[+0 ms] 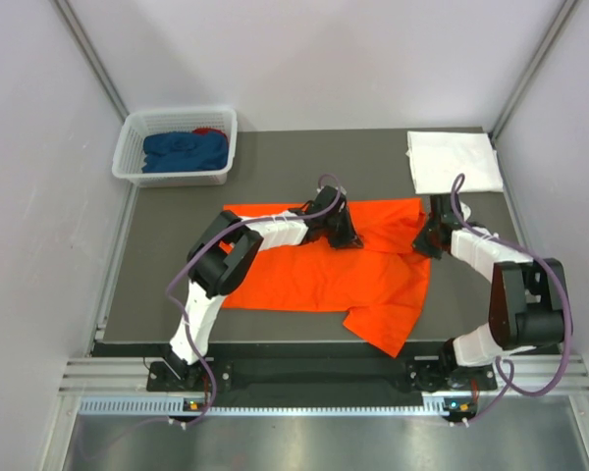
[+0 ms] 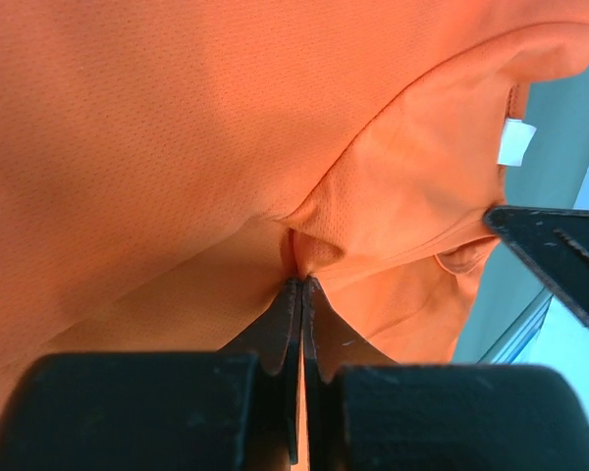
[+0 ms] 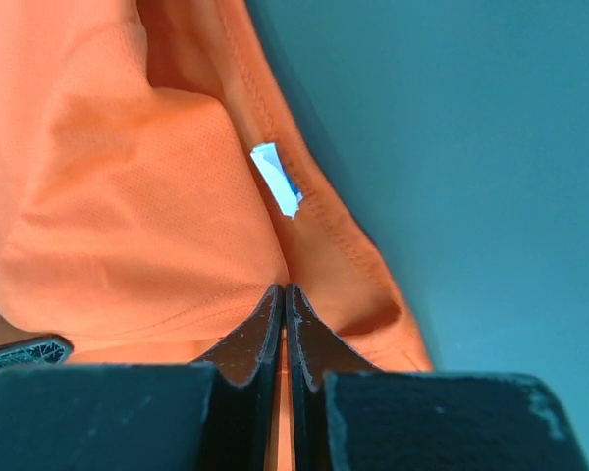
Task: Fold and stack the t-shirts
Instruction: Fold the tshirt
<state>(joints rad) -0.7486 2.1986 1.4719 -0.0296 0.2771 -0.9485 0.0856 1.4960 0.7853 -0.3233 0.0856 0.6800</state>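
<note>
An orange t-shirt (image 1: 324,270) lies spread on the dark table, one sleeve hanging toward the front edge. My left gripper (image 1: 342,235) is shut on a pinch of the orange shirt (image 2: 177,147) near its top middle; its jaws meet on the cloth (image 2: 302,283). My right gripper (image 1: 424,242) is shut on the shirt's right edge (image 3: 128,216), near a small white label (image 3: 277,180); its jaws meet at the hem (image 3: 283,289). A folded white t-shirt (image 1: 454,161) lies at the back right corner.
A white basket (image 1: 177,146) at the back left holds dark blue cloth (image 1: 185,152) and a bit of red. The table's front edge (image 1: 275,345) runs under the tip of the hanging sleeve. Grey walls enclose the table on three sides.
</note>
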